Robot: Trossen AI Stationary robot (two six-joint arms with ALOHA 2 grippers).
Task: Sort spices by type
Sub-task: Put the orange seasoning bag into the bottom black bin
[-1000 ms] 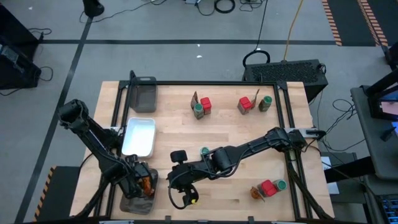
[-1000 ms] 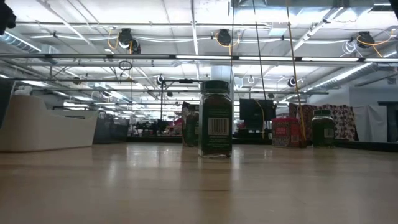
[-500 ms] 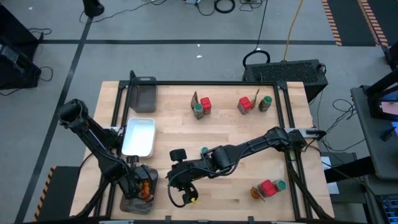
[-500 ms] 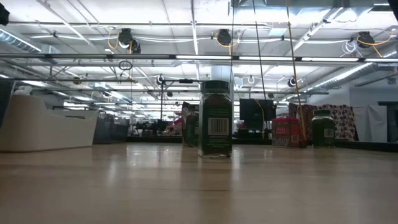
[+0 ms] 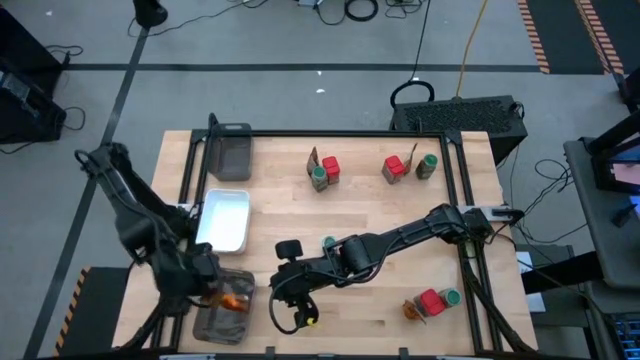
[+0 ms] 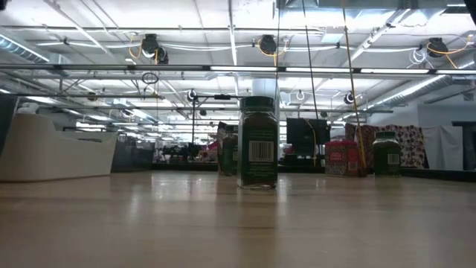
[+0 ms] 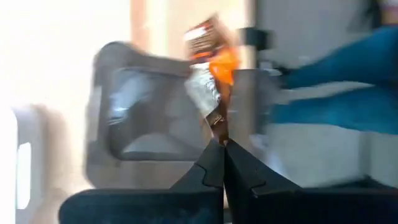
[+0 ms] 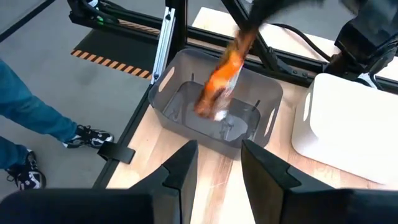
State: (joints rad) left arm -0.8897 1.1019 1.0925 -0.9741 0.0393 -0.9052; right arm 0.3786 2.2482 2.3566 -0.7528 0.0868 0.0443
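My left gripper (image 7: 222, 144) is shut on a brown-orange sachet (image 8: 222, 81) over the grey tray (image 5: 222, 318) at the table's near left corner. My right gripper (image 8: 214, 165) hovers open near the table's front edge (image 5: 298, 318), pointing at that tray, with nothing between its fingers. A green-lidded jar (image 5: 328, 242) stands upright on its base mid-table and shows in the low view (image 6: 257, 141). Three groups of a red box, a jar and a sachet stand on the wood: far middle (image 5: 323, 172), far right (image 5: 405, 167), near right (image 5: 430, 302). My left gripper pinches one narrow end of the sachet (image 7: 216, 121) between its two fingertips. The fingers slant down from the table's left. The sachet hangs tilted below them (image 5: 232, 300) over the inside of the grey tray; blur hides whether its lower end is clear of the tray.
A white dish (image 5: 224, 220) sits just beyond the grey tray. A dark mesh tray (image 5: 232, 150) stands at the far left. A black frame (image 5: 330, 133) borders the table. A person's legs in blue trousers (image 8: 31, 118) stand on the floor beside the near left corner.
My left gripper has risen out of the grey tray and drawn a little toward the table's left edge, taking the sachet up with it. In the last half second the rise was quick.
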